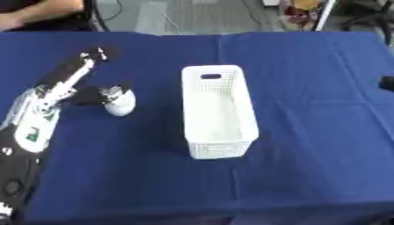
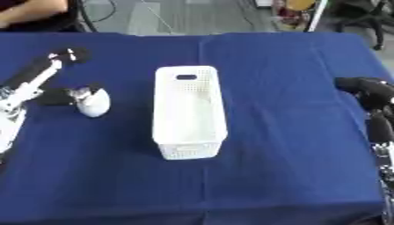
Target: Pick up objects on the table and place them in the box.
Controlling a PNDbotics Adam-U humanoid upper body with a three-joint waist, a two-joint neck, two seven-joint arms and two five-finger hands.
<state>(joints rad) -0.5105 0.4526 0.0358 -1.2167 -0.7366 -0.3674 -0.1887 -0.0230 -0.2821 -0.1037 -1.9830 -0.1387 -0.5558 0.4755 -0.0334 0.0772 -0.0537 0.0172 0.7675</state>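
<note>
Egg-shaped white object (image 1: 120,103) beside my left hand (image 1: 77,74), fingers straight, thumb touching it; box (image 1: 216,110) empty; right hand (image 2: 371,92) open, idle.

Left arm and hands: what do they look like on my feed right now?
The left arm is white and silver along the forearm with black sections and a small green marking; lower down it turns black. The left hand has black fingers with white patches at the tips. The right hand, at the right edge, looks all black and rounded.
</note>
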